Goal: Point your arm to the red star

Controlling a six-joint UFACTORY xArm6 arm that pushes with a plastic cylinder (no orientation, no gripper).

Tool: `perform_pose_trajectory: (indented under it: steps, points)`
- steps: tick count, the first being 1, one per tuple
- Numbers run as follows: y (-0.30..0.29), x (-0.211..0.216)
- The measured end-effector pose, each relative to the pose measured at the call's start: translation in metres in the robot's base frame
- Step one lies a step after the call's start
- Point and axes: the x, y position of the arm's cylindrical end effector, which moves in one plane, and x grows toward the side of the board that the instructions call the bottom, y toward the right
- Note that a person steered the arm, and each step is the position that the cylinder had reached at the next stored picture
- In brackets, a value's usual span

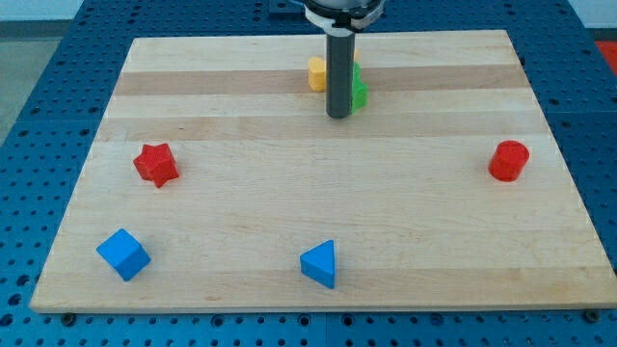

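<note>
The red star (155,164) lies on the wooden board (318,202) at the view's left, about mid-height. My tip (338,117) is the lower end of a dark rod near the top middle of the board, far to the right of and above the red star. The tip stands right beside a green block (359,92) and a yellow block (317,73); the rod partly hides both, so their shapes are unclear.
A red cylinder (508,160) stands at the view's right. A blue cube (123,253) sits at the bottom left and a blue triangular block (320,263) at the bottom middle. A blue perforated table surrounds the board.
</note>
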Motion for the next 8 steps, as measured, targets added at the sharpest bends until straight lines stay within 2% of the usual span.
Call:
perform_pose_trajectory:
  steps: [2,5,8]
  points:
    - [-0.061,0.006]
    - [-0.191,-0.027]
    - [-0.268,-0.04]
